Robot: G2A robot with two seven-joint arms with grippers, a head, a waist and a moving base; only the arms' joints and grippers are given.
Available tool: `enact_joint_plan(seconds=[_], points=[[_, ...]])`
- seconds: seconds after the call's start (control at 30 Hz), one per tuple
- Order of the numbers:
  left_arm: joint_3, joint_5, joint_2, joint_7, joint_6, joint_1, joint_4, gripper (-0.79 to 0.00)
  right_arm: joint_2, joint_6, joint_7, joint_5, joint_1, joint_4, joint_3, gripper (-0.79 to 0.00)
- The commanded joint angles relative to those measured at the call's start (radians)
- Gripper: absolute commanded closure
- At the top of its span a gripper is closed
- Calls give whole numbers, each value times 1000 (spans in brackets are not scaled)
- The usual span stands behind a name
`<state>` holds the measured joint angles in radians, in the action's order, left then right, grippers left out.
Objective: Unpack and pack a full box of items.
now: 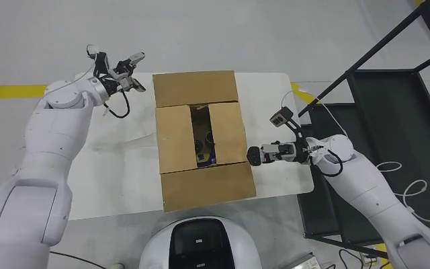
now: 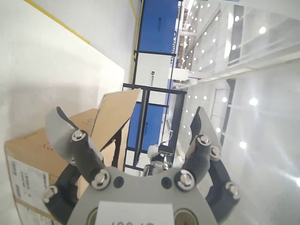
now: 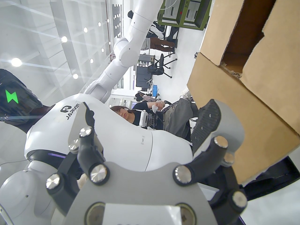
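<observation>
A brown cardboard box stands in the middle of the white table. Its far and near flaps lie folded outward. The two side flaps lean inward, leaving a gap where dark round-topped items show inside. My left gripper hangs open and empty above the table's far left part, apart from the box; its fingers are spread wide. My right gripper is open and empty at the box's right side near the near flap, with one ribbed fingertip close beside the cardboard.
A black metal rack stands just right of the table, close behind my right arm. A yellow line runs across the floor at the left. Bare tabletop lies left of the box.
</observation>
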<state>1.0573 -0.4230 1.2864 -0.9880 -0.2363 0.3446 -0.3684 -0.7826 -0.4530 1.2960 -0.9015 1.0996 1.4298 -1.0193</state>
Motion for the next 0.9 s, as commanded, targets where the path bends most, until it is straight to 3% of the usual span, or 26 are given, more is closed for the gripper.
enact_joint_plan(seconds=[0.0,0.3,0.53,0.7,0.87], points=[[28,-18,-19,-52,-17,20,-21,-785,-5,23,-23,29,-5,27,10,-785],[155,-61,-108,-299,-88,168,-232,-785,-55,177,-219,268,-126,98,113,-785],[239,-59,-163,-448,-69,295,-417,-785,-103,284,-416,465,-191,110,216,-785],[281,-80,-185,-503,-57,357,-500,-785,-127,326,-464,502,-207,95,259,-785],[285,-89,-186,-503,-53,360,-502,-785,-127,326,-464,502,-207,95,259,-785]])
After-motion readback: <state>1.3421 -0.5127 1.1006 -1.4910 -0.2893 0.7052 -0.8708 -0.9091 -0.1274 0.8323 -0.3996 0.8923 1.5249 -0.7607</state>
